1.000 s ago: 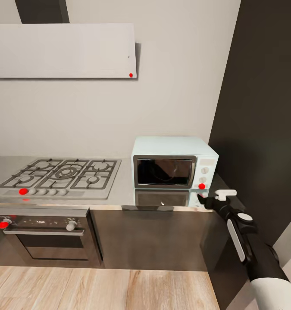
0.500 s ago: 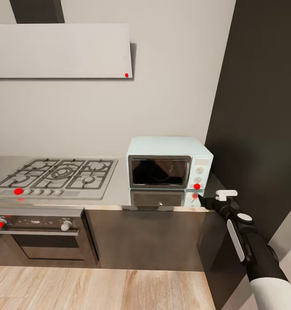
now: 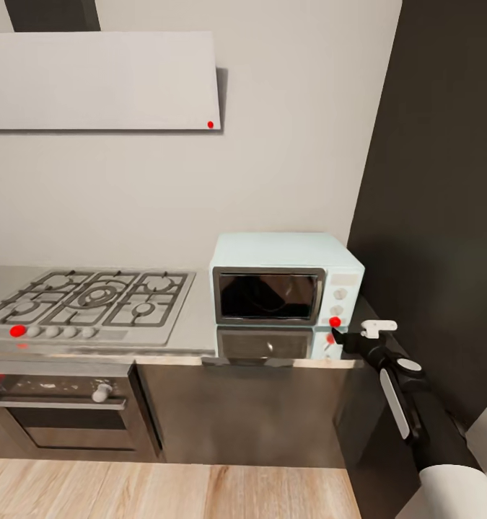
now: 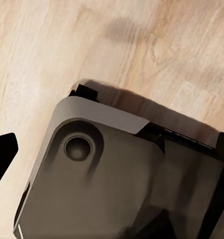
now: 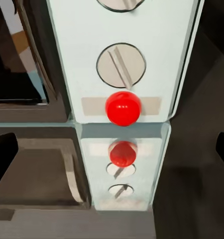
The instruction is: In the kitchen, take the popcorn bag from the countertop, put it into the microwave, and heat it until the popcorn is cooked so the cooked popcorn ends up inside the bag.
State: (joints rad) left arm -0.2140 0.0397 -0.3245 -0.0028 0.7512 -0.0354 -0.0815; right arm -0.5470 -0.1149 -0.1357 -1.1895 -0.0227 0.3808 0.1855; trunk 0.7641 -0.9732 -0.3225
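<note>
microwave (image 3: 286, 277) door looks closed; my right gripper (image 3: 342, 336), fingers spread, faces its red button (image 5: 123, 108), so starting heat remains, i judge

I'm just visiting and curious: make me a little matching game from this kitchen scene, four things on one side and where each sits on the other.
Things:
1. microwave
2. gas hob
3. red button
4. right gripper

Places:
A. under the microwave's knobs
B. at the countertop's front edge, near the microwave's panel
C. on the countertop, beside the dark wall
D. set into the countertop, above the oven

Pairs: 1-C, 2-D, 3-A, 4-B
</note>
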